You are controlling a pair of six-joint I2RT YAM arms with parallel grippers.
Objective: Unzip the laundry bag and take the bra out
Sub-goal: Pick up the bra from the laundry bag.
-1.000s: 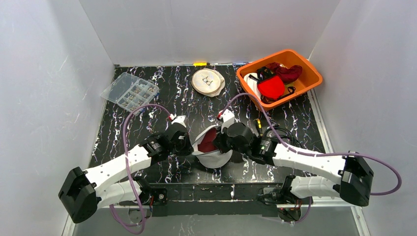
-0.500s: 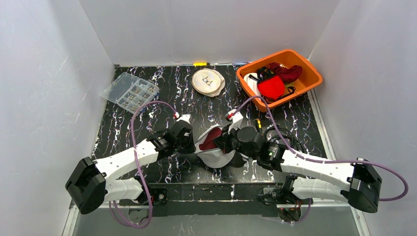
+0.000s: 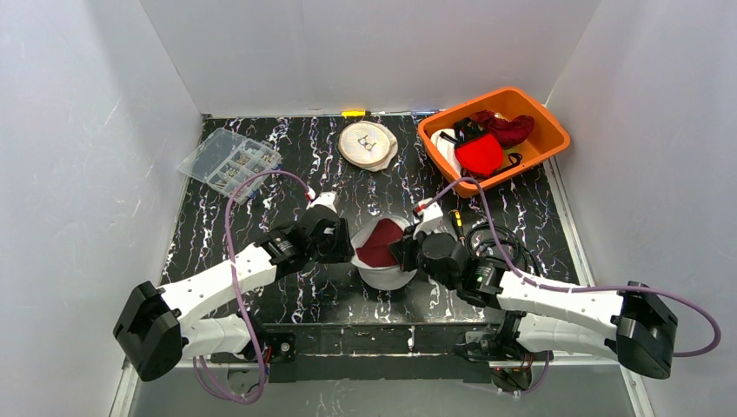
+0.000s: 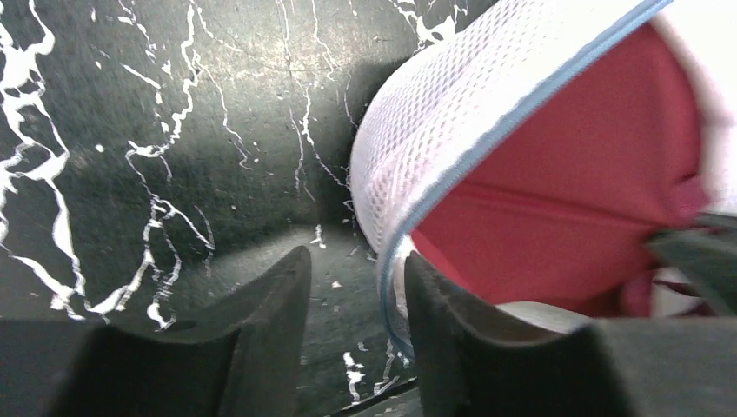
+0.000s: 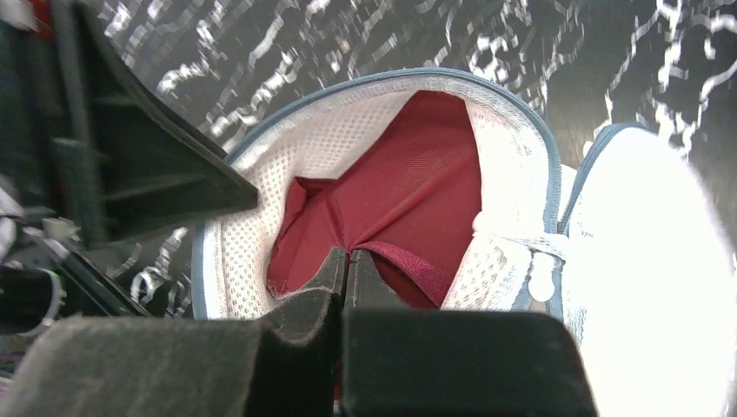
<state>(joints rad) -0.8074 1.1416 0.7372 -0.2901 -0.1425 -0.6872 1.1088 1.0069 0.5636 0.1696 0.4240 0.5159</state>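
Red cloth, limp and light: bra (image 5: pixel 417 191) pinched at a central fold by the closed right gripper (image 5: pixel 348 269), seemingly; left gripper (image 4: pixel 356 265) half-parted astride the floppy mesh laundry bag (image 4: pixel 434 113) rim, unclamped.

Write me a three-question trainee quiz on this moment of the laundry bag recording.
1. True or false: the laundry bag is zipped shut.
2. What is the right gripper pinching? A) the bra B) a sock C) nothing
3. Fill in: the ___ gripper's jaws stand apart beside the bag's blue-trimmed edge.

Key: 1 false, the bag lies open with the dark red bra showing inside; 2 A; 3 left, the left gripper.
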